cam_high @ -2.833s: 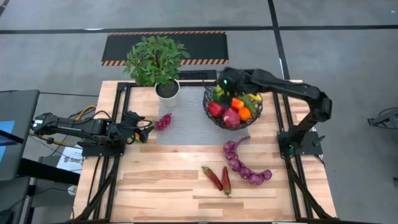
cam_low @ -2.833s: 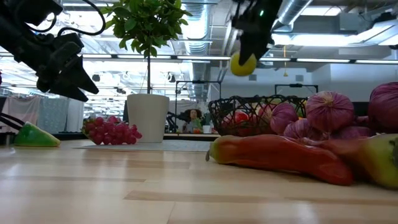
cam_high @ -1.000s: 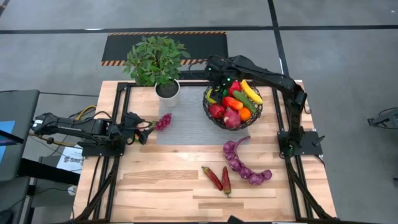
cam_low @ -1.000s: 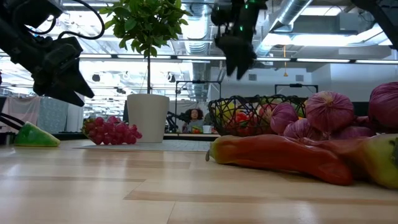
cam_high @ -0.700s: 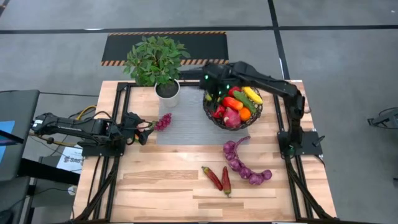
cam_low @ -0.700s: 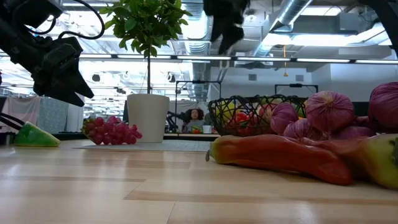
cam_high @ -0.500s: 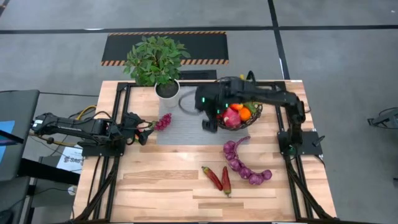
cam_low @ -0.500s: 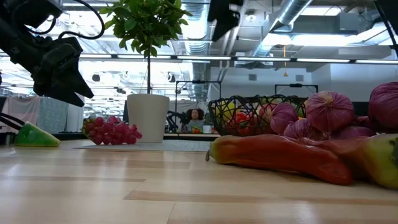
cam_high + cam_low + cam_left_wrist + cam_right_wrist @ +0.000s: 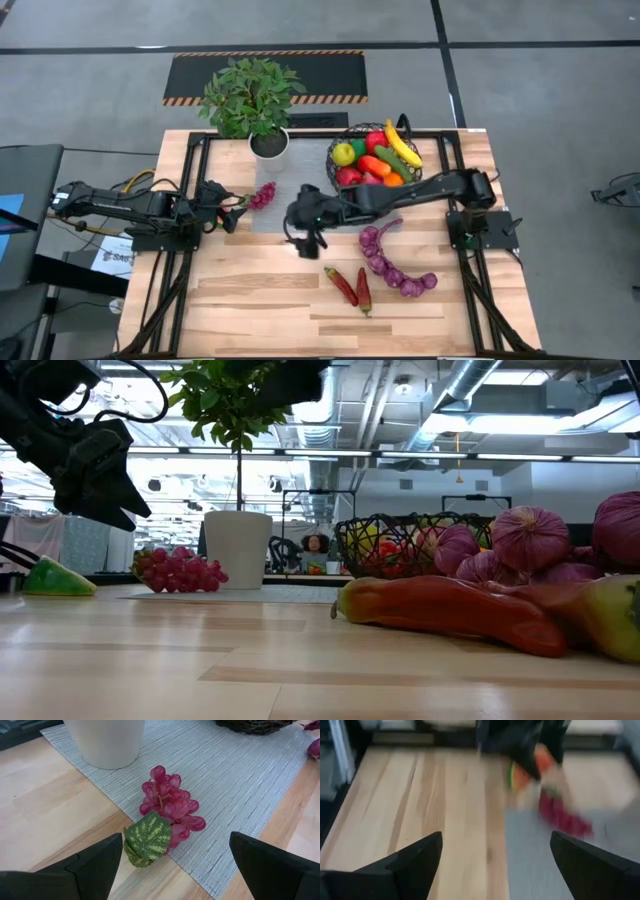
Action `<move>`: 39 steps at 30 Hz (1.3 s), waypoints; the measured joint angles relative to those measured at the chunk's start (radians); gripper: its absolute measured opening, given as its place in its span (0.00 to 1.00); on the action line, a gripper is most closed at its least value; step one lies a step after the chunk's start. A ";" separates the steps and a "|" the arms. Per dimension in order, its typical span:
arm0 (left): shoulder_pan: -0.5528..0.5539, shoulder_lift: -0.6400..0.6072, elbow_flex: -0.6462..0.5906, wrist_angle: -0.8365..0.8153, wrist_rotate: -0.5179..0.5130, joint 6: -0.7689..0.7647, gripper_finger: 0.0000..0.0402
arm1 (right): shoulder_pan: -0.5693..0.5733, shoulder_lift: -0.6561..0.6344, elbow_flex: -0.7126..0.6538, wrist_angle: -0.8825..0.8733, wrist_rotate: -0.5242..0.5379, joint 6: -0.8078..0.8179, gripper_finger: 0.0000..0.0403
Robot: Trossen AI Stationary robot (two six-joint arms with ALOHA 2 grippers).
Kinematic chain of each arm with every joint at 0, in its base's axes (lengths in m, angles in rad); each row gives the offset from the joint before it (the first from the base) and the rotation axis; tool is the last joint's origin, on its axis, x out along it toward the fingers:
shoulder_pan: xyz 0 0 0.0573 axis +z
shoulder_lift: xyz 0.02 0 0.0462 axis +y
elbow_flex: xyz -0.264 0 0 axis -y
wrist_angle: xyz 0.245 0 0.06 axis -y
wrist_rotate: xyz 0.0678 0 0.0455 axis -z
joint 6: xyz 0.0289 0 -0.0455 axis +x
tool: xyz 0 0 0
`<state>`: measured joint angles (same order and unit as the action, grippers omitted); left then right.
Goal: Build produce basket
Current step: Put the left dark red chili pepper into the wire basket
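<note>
text: none fully readable | paper sheet [image 9: 108, 257] by left arm: print illegible

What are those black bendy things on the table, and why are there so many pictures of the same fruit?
They are two robot arms, each ending in a gripper that pinches like two fingers. Four cameras look at once: one from above, one level with the tabletop, and one on each wrist.

From above, the left gripper waits open by the grapes, and its wrist camera shows them close up. The right gripper reaches over the middle of the table, open and holding nothing.

The basket already holds a banana, an apple and more. Still on the table are two chillies and a string of purple onions. The plant is just decoration.
</note>
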<state>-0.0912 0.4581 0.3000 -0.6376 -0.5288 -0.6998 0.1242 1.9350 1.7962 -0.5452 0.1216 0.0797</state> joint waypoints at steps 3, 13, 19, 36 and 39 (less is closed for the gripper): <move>0.000 0.000 0.000 0.000 0.000 0.000 0.88 | -0.025 0.001 -0.087 0.248 0.006 -0.034 0.97; 0.000 0.000 0.000 0.016 0.036 -0.011 0.88 | -0.053 0.000 -0.182 0.174 -0.001 0.122 0.96; 0.000 0.000 0.000 0.016 0.034 -0.011 0.88 | 0.058 0.000 -0.184 -0.352 0.020 0.409 0.96; 0.000 0.000 0.000 0.063 0.009 -0.021 0.88 | 0.367 0.102 -0.183 -0.295 0.258 0.765 0.96; 0.000 0.000 0.000 0.062 0.021 -0.022 0.88 | 0.367 0.156 -0.183 -0.304 0.273 0.801 0.96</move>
<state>-0.0910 0.4581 0.3000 -0.5753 -0.5075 -0.7217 0.4911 2.0906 1.6131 -0.8497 0.3946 0.8804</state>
